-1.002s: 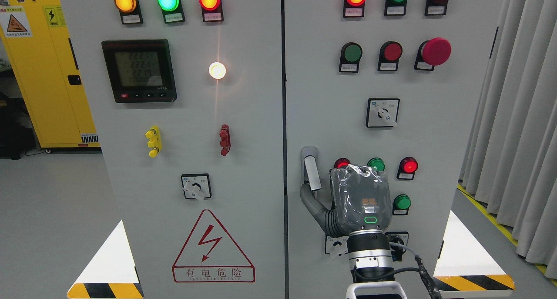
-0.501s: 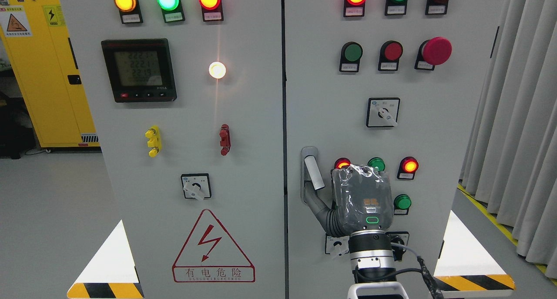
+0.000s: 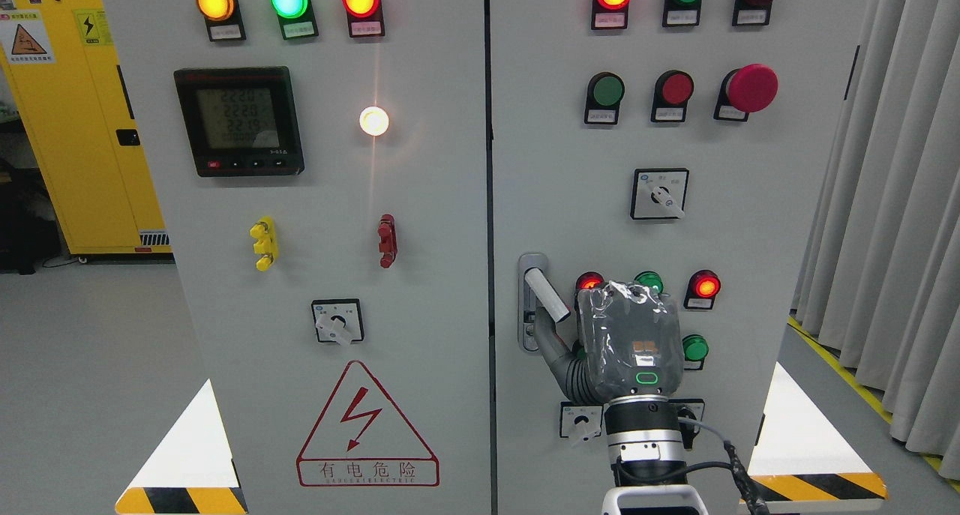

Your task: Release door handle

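The grey door handle (image 3: 546, 294) sits on the left edge of the right cabinet door (image 3: 750, 275). Its lever is swung out of its recess, with the lower end tilted to the right. My right hand (image 3: 600, 327), wrapped in clear plastic, comes up from the bottom edge just right of the lever. Its thumb (image 3: 553, 354) reaches up-left and hooks under and behind the lever's lower end. The curled fingers are mostly hidden behind the back of the hand. The left arm does not show.
Lit indicator lamps (image 3: 705, 285) and push buttons surround the hand, with rotary switches (image 3: 658, 194) above it and below it. The left door (image 3: 337, 275) carries a meter, lamps and a warning triangle. A yellow cabinet (image 3: 75, 125) stands far left, curtains (image 3: 900, 238) to the right.
The hand has shifted slightly to the right. The lever has swung from near vertical to tilted, its lower end following the thumb rightward.
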